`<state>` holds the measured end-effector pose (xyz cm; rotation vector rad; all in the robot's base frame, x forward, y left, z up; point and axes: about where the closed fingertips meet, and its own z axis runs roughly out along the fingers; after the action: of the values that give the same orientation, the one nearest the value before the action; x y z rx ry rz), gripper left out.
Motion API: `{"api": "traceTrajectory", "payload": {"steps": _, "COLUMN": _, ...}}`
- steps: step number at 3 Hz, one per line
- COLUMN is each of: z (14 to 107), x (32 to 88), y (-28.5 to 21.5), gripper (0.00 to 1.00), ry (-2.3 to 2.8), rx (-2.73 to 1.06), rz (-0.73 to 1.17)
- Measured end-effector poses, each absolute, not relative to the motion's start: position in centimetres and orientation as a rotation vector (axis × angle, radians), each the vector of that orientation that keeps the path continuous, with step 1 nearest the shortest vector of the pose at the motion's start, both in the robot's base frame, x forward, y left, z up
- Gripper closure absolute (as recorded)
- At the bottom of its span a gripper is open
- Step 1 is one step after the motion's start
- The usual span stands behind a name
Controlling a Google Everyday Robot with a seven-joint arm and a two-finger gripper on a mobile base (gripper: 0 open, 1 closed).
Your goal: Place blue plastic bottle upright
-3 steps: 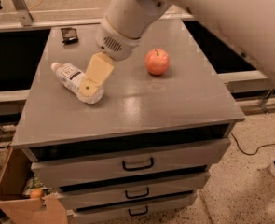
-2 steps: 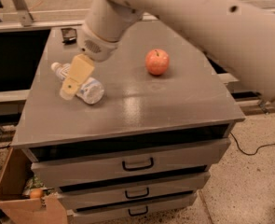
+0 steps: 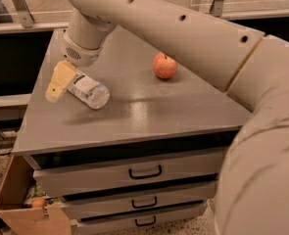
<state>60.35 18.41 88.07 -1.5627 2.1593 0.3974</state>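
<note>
The blue plastic bottle lies on its side at the left of the grey cabinet top, its base end pointing toward the front right. Its cap end is hidden behind my gripper, which hangs from the wrist and sits over the bottle's neck end near the cabinet's left edge. The red apple stands apart from them, to the right at mid-depth. My arm crosses the top of the view and fills its right side.
The cabinet has three drawers with dark handles on its front. An open cardboard box with items inside stands on the floor at the lower left. A pale rail runs behind the cabinet.
My gripper has moved left along the bottle, from over its body to its cap end, which is now covered. The arm fills much more of the view. Bottle and apple stay put.
</note>
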Motion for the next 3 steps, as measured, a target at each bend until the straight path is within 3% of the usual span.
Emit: {"api": "traceTrajectory", "payload": {"steps": 3, "z": 85.3, "x": 63.5, "y": 20.0, "gripper": 0.00, "ry": 2.407, "rx": -1.356, "rz": 0.178}}
